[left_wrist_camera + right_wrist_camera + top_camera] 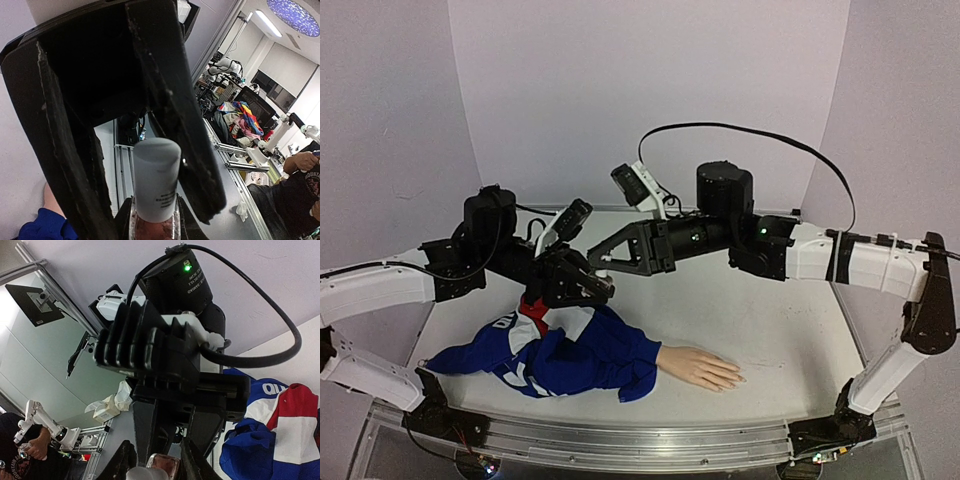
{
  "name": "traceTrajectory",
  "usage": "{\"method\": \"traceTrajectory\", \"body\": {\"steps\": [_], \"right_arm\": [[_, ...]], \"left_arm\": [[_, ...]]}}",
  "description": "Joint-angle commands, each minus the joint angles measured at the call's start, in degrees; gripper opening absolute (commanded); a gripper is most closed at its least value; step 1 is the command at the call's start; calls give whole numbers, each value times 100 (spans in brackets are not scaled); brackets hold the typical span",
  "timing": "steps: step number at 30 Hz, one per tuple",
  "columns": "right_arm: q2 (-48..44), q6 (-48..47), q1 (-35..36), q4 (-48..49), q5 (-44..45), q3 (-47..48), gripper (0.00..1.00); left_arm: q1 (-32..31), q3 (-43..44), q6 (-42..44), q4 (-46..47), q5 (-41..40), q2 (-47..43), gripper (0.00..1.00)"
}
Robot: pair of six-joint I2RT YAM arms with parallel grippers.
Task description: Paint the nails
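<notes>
A small glass polish bottle (154, 226) of pinkish polish with a pale grey cap (156, 177) is held above the table. My left gripper (590, 288) is shut on its glass body. My right gripper (597, 259) meets it from the right, its black fingers (175, 120) straddling the cap. In the right wrist view the cap (145, 474) lies between my own fingertips (123, 462); contact does not show. The beige mannequin hand (700, 367) lies palm down at the front. Its nails (734, 378) are too small to make out. Its arm wears a blue sleeve (590, 358).
The sleeve belongs to a blue, white and red garment (525, 335) bunched at the front left under the left arm. An aluminium rail (620, 440) runs along the near table edge. The right arm's black cable (750, 130) arcs high over the table.
</notes>
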Motion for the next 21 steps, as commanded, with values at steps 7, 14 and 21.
{"method": "traceTrajectory", "body": {"steps": [7, 14, 21], "right_arm": [[67, 131, 29, 572, -74, -29, 14], [-52, 57, 104, 14, 1557, -481, 0], [301, 758, 1048, -2747, 7232, 434, 0]], "left_arm": [[-3, 256, 87, 175, -842, -7, 0], [-3, 271, 361, -138, -3594, 25, 0], [-3, 870, 328, -255, -5897, 748, 0]]}}
